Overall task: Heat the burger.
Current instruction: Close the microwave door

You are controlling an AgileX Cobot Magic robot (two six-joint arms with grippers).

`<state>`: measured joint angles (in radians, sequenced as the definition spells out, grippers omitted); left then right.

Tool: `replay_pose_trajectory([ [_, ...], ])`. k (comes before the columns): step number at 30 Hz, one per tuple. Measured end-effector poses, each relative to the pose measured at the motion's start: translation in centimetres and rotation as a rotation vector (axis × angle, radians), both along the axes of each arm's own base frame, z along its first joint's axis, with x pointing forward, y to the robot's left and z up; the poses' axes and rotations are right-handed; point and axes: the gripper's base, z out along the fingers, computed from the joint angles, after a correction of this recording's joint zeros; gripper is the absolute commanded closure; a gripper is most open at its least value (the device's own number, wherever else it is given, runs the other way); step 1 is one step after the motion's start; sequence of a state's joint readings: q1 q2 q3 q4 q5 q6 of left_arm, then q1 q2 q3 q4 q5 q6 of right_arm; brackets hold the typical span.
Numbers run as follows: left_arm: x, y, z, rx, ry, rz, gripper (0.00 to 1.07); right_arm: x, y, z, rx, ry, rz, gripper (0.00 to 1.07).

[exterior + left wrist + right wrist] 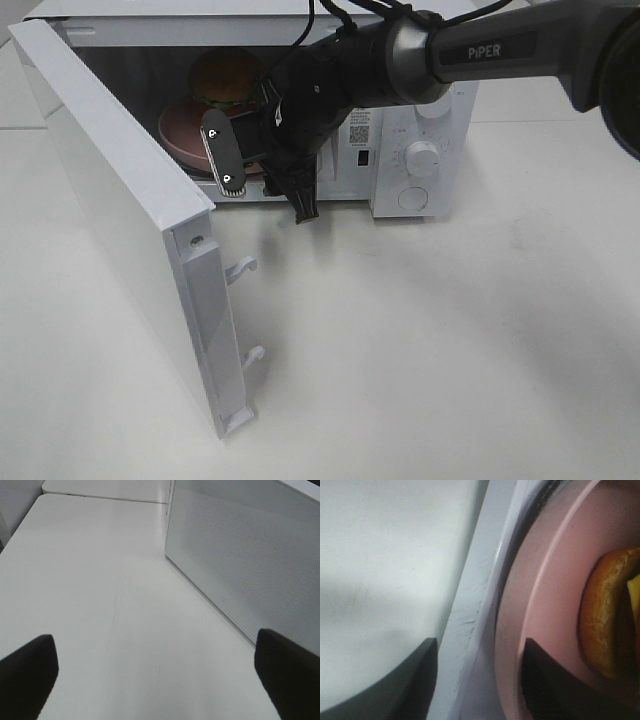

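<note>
Open microwave door (112, 190), one burger (226, 76), one plate (180, 130)

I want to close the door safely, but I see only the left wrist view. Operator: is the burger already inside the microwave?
Observer: Yes. The burger sits on a pink plate inside the microwave.
Operator: Is the right gripper out of the way?
Observer: No. The right gripper is open at the microwave's mouth, partly over the plate's rim.
</note>
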<state>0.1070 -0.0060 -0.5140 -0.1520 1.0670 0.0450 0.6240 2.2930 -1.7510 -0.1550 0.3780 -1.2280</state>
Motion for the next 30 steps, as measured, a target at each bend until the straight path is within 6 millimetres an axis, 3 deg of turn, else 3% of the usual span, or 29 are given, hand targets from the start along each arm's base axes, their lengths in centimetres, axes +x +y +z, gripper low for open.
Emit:
replay_pose_trajectory([
  [5, 0.0, 0.0, 0.0, 0.000, 0.000, 0.000, 0.06, -1.2, -0.5, 0.4, 0.056, -0.012, -0.007, 0.50],
  [7, 0.0, 0.0, 0.0, 0.000, 0.000, 0.000, 0.06, -2.1, -1.1, 1.4, 0.085, -0.030, -0.008, 0.44],
  [16, 0.0, 0.0, 0.0, 0.000, 0.000, 0.000, 0.06, -4.5, -2.8, 1.8, 0.084, -0.015, -0.008, 0.30],
  [22, 0.0, 0.0, 0.0, 0.000, 0.000, 0.000, 0.06, -6.4, -4.1, 3.0, 0.100, -0.031, -0.005, 0.31],
  [28, 0.0, 0.0, 0.0, 0.000, 0.000, 0.000, 0.06, -7.1, -5.1, 3.9, 0.119, -0.028, -0.037, 0.31],
  [30, 0.0, 0.0, 0.0, 0.000, 0.000, 0.000, 0.06, -7.8, -6.2, 5.0, 0.155, -0.024, -0.088, 0.31],
])
